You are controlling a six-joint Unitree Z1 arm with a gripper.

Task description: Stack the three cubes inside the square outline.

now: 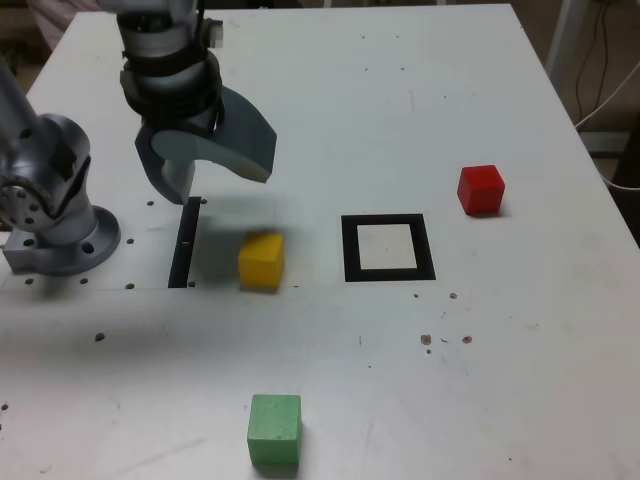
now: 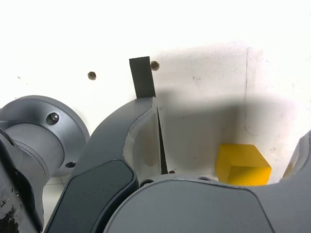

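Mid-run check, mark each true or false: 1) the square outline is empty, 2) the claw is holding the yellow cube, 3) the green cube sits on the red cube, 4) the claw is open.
1) The square outline is empty: true.
2) The claw holds the yellow cube: false; it hangs above the table, nothing between its jaws.
3) The green cube sits on the red cube: false; both rest on the table, far apart.
4) The claw is open: true.
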